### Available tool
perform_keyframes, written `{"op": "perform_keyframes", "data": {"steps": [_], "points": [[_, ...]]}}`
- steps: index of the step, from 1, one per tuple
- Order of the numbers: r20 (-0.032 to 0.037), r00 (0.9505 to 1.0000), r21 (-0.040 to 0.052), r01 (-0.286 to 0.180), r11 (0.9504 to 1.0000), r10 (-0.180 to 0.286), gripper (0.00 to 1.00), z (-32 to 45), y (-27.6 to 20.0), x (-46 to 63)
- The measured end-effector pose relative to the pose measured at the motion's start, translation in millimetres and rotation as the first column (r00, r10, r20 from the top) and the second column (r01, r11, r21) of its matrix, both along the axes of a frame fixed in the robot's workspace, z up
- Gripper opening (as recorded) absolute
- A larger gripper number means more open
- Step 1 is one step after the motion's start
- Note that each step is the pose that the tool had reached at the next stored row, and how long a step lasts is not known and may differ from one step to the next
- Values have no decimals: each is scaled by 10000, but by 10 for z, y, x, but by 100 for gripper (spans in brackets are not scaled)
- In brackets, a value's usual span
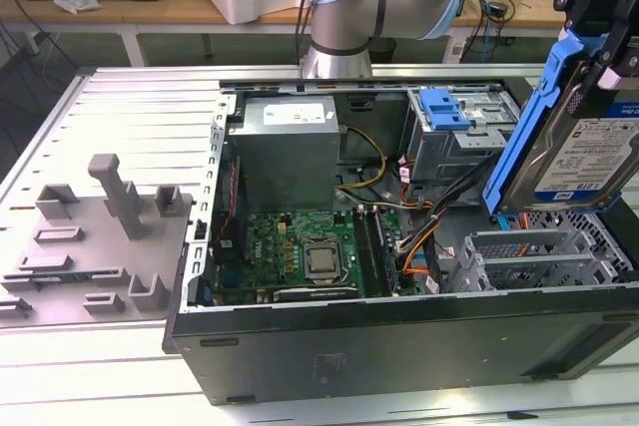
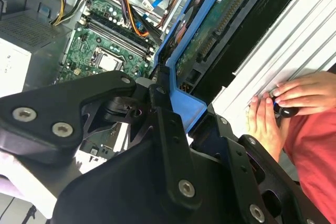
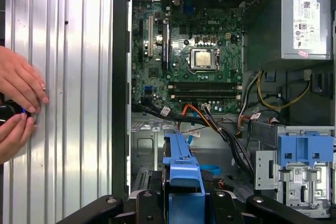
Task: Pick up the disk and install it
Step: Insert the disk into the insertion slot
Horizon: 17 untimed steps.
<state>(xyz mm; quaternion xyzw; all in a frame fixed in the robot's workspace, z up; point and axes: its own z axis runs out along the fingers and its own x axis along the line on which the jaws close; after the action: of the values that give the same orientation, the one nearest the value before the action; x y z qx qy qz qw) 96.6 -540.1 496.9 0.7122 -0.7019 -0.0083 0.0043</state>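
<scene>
Silver blue-railed rectangular disk (image 1: 589,152) hangs tilted over the open black computer case (image 1: 399,351), clamped in the black gripper (image 3: 184,205) (pickup looks done); installing calls for squaring it to the case's metal bay (image 1: 439,159)

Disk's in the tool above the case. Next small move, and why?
The tool holds the disk tilted above the open case, not yet in a bay. I'd probably ease it down toward the drive cage.
</scene>
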Motion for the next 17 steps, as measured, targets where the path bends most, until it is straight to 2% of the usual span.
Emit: {"op": "perform_keyframes", "data": {"steps": [17], "points": [[0,10000,-2,90,10000,-90,37,-7,-12,26]]}}
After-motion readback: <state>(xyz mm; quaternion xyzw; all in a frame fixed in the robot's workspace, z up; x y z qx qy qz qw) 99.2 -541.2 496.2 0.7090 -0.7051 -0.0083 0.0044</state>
